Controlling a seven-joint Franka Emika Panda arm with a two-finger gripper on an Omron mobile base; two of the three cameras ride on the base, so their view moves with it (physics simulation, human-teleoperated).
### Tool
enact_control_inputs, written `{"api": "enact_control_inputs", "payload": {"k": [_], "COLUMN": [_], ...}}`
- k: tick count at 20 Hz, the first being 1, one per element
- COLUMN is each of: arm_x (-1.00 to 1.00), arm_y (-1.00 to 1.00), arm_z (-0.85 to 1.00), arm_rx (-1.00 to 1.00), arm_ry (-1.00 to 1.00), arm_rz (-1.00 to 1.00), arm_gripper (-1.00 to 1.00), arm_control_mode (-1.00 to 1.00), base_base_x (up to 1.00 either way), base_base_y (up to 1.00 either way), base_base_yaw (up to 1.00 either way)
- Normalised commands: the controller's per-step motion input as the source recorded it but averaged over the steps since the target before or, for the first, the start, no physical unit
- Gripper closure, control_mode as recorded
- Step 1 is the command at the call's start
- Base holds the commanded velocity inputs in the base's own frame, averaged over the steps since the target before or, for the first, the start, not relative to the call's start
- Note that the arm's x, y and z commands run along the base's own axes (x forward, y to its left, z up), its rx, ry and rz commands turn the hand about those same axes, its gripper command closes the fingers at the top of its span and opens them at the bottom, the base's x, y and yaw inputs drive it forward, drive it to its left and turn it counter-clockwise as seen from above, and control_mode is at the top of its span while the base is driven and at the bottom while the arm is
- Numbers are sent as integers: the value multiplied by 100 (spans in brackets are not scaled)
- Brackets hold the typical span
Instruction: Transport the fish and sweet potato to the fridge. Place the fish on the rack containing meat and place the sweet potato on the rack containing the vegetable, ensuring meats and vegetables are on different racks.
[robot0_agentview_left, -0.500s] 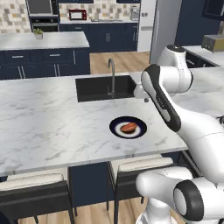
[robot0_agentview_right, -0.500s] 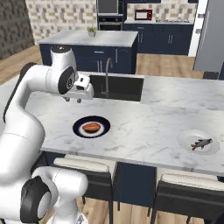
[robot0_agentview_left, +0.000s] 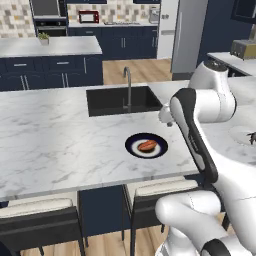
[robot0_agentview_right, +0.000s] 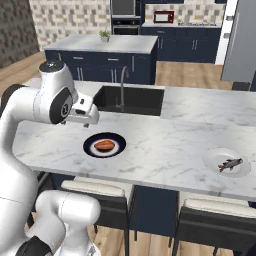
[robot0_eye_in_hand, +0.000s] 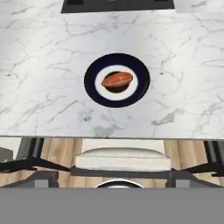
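- Because the sweet potato (robot0_eye_in_hand: 117, 80) is a firm, oblong tuber with tapered ends, it should behave as a rigid, fairly light object with a dry skin; crushing is unlikely, but rolling is probable if it is nudged at one end.
- Location: the sweet potato lies in the pale centre of a dark-rimmed plate (robot0_eye_in_hand: 93, 90) on the marble island counter (robot0_agentview_left: 50, 140), on the stool side of the sink (robot0_agentview_left: 120, 100) and near the counter's front edge.
- Recommended hold: close across the thick middle, jaws set crosswise to the long axis. The tapered ends offer poor purchase and would tend to squeeze out.
- Gripper (robot0_agentview_right: 86, 116) state: it hangs above the counter beside the plate, holding nothing. The hand view carries both fingertips at its bottom edge, far apart, consistent with jaws spread wide.
- The fish (robot0_agentview_right: 230, 163), a small dark item, lies on a separate white plate (robot0_agentview_right: 212, 159), well apart from the sink along the same counter. It appears thin, possibly slick, and softer than the tuber; take it across the body rather than at the tail.
- Surroundings: the faucet (robot0_agentview_left: 127, 85) rises at the sink's near rim, between sink and dark-rimmed plate. Padded stools (robot0_eye_in_hand: 122, 158) sit below the counter edge.
- Obstruction: nothing stands over the sweet potato. The plate rim is low, yet fingertips descending too far out could strike it.
- The fridge (robot0_agentview_right: 241, 40), with its door closed, stands across the floor beyond the sink.
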Motion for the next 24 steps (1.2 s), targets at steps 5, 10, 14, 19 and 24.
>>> {"api": "enact_control_inputs", "payload": {"k": [5,10,14,19,24], "arm_x": [-3,0,0,23,28], "arm_y": [1,5,6,0,-25], "arm_z": [0,0,0,-27,-30], "arm_rx": [1,14,24,2,0], "arm_ry": [24,39,23,3,1], "arm_rz": [-48,-59,-57,-55,-10], "arm_gripper": [-100,-100,-100,-100,-100], "arm_control_mode": [-100,-100,-100,-100,-100], "base_base_x": [0,0,0,0,0], "base_base_y": [0,0,0,0,0], "base_base_yaw": [0,0,0,0,0]}}
